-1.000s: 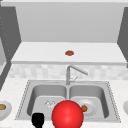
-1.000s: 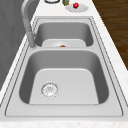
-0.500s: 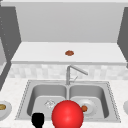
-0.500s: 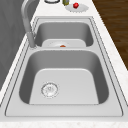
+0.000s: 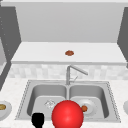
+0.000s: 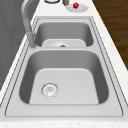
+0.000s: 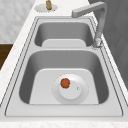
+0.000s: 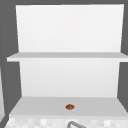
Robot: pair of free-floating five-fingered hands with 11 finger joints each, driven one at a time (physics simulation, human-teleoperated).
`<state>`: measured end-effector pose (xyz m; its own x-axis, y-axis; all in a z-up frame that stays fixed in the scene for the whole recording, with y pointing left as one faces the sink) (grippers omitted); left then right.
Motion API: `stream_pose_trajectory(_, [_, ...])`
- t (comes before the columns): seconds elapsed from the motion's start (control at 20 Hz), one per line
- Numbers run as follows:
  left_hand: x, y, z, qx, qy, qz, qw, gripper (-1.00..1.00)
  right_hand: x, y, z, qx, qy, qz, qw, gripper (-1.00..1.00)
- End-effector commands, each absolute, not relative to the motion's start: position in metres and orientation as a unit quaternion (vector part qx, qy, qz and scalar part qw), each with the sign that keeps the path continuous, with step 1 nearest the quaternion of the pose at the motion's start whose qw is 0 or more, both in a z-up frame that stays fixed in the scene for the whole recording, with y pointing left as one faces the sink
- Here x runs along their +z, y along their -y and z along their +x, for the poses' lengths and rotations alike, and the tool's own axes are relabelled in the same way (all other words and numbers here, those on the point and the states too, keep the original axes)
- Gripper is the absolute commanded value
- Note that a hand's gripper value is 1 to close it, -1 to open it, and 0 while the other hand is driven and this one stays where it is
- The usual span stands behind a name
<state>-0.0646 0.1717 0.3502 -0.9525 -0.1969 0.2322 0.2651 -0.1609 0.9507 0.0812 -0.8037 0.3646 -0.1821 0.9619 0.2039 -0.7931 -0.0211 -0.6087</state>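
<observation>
Your left hand (image 5: 38, 120) shows as a black shape at the bottom of the front view, at the sink's (image 5: 25, 91) front edge before the left basin, and you cannot tell how its fingers stand or whether it holds anything. Just to its right a big red ball (image 5: 67, 115) covers the middle of that front edge. In the right basin a white plate (image 7: 71, 88) carries a small orange-red fruit (image 7: 65, 83), well apart from the faucet (image 7: 98, 23).

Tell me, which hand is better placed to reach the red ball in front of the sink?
Probably the left. The left hand hangs close beside the red ball, near the front edge of the sink.
</observation>
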Motion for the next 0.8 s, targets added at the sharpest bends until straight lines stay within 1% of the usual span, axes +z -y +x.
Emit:
stream_pose_trajectory(0.0, [0.350,-0.172,-0.065,-0.761,0.630,-0.027,0.152,0.00,0.351,0.791,0.054,0.675,0.352,-0.124,0.637,-1.00])
stream_pose_trajectory(0.35, [0.350,-0.172,-0.065,-0.761,0.630,-0.027,0.152,0.00,0.334,0.758,0.035,0.666,0.360,-0.112,0.643,-1.00])
stream_pose_trajectory(0.75, [0.350,-0.172,-0.065,-0.761,0.630,-0.027,0.152,0.00,0.349,0.738,0.031,0.650,0.371,-0.124,0.652,-1.00])
